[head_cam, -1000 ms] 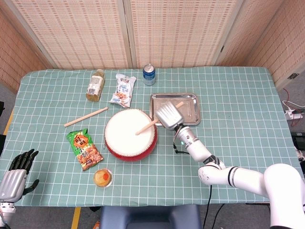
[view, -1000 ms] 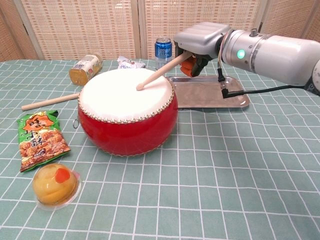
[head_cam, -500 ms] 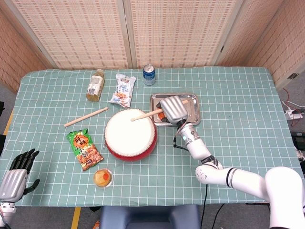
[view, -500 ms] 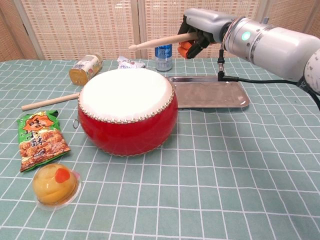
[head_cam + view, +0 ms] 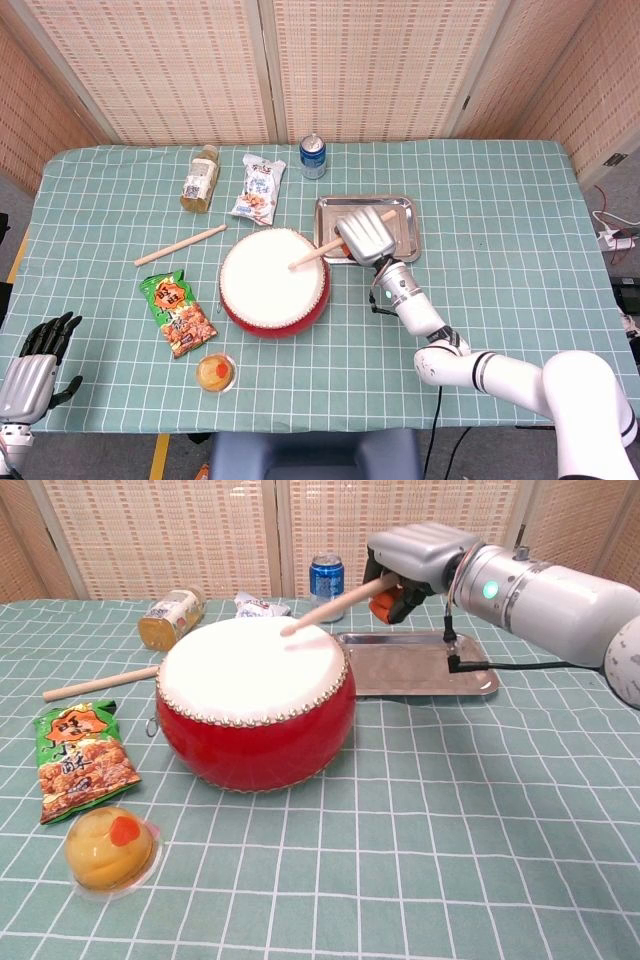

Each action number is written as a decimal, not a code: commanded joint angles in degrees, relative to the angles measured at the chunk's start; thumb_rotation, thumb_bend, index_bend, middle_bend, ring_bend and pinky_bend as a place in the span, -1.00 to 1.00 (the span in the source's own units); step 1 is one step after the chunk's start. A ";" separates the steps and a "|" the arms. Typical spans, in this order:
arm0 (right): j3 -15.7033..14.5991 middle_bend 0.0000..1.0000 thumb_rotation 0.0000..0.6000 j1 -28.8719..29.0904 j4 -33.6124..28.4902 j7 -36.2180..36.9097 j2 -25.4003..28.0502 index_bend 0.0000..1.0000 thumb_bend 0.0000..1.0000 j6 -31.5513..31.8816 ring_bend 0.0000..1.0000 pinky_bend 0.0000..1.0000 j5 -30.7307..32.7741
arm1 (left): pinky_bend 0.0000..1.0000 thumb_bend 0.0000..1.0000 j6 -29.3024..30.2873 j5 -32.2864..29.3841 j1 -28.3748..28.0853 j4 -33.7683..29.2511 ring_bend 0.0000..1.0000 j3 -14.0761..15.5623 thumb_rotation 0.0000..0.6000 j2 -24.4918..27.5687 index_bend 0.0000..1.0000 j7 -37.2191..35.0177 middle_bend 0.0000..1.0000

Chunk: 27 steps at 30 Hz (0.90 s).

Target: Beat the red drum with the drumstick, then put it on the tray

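The red drum (image 5: 273,282) (image 5: 255,702) with a white skin stands mid-table. My right hand (image 5: 364,237) (image 5: 412,558) grips a wooden drumstick (image 5: 322,252) (image 5: 328,607) at the drum's right rim, over the left end of the metal tray (image 5: 398,232) (image 5: 420,668). The stick slopes down to the left, its tip at or just above the skin a little right of its centre. A second drumstick (image 5: 181,245) (image 5: 100,683) lies on the cloth left of the drum. My left hand (image 5: 35,362) hangs off the table's front left corner, fingers apart and holding nothing.
A blue can (image 5: 313,156) (image 5: 326,578), a snack bag (image 5: 259,189) and a bottle (image 5: 200,178) (image 5: 171,618) lie behind the drum. A green snack pack (image 5: 178,313) (image 5: 83,759) and a jelly cup (image 5: 216,373) (image 5: 108,848) sit front left.
The right hand raised the stick high above the drum half a second ago and has now swung it back down toward the skin. The left hand stayed still.
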 commanded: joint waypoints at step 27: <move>2.13 0.86 1.00 -1.07 -1.93 9.60 -0.01 0.73 0.53 0.78 1.00 1.00 -4.42 | -0.96 -0.52 -0.79 -0.10 -0.13 0.16 -1.00 0.25 1.00 -0.16 -0.97 -0.16 -1.00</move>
